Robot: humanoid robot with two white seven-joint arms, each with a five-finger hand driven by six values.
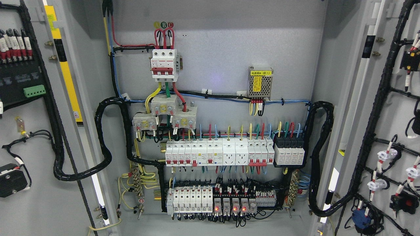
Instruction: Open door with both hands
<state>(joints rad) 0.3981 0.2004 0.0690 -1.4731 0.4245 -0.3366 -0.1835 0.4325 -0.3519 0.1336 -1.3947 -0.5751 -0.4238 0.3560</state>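
Both grey cabinet doors stand swung wide. The left door (39, 196) fills the picture's left edge and shows its inner face with black wiring. The right door (400, 137) fills the right edge, also inner face out, with cable looms and white connectors. Between them the cabinet's back panel (223, 49) is fully exposed. Neither of my hands nor any arm shows in the head view.
On the panel sit a red-and-white main breaker (164, 64), a small mesh-cased power supply (261, 82), a row of white breakers (220, 152) and a lower row of relays with red lights (229, 201). Thick black cable bundles (105, 137) loop to each door.
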